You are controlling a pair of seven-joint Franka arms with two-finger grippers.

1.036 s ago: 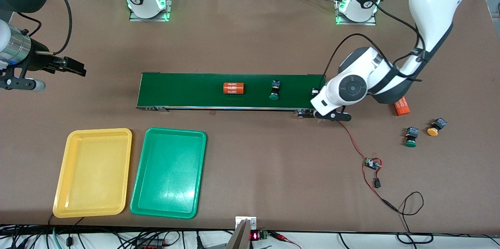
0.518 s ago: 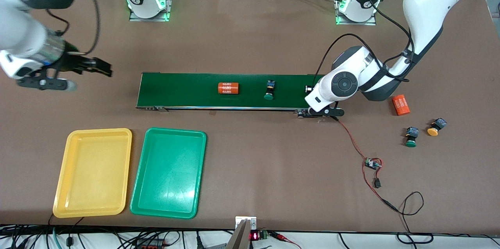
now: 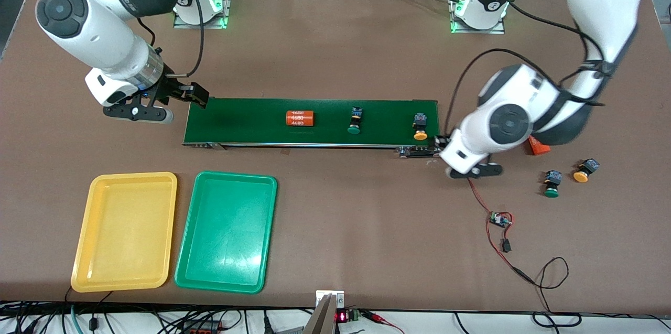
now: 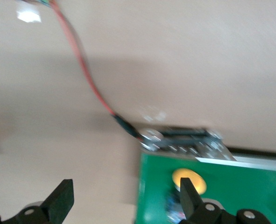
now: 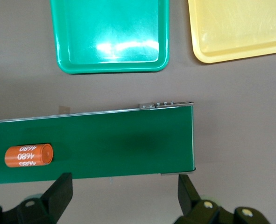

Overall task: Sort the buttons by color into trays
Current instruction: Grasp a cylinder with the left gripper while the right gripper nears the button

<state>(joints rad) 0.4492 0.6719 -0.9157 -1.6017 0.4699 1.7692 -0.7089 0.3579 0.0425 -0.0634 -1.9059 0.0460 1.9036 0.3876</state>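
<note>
Left fingers (image 4: 65, 198) spread apart, yellow-capped button (image 4: 189, 181) on belt (image 4: 250, 186) beside one finger, right fingers (image 5: 63, 189) apart over belt end

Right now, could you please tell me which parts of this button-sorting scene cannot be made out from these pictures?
- Orange numbered cylinder on the table: front view, mostly hidden under the left arm's elbow.
- Yellow-capped push-button on the green conveyor belt: left wrist view, blurred, body cut off by the frame edge and a finger.
- Yellow plastic tray: right wrist view, cropped by the frame edges.
- Small circuit board on the red wire: front view, too small to identify.
</note>
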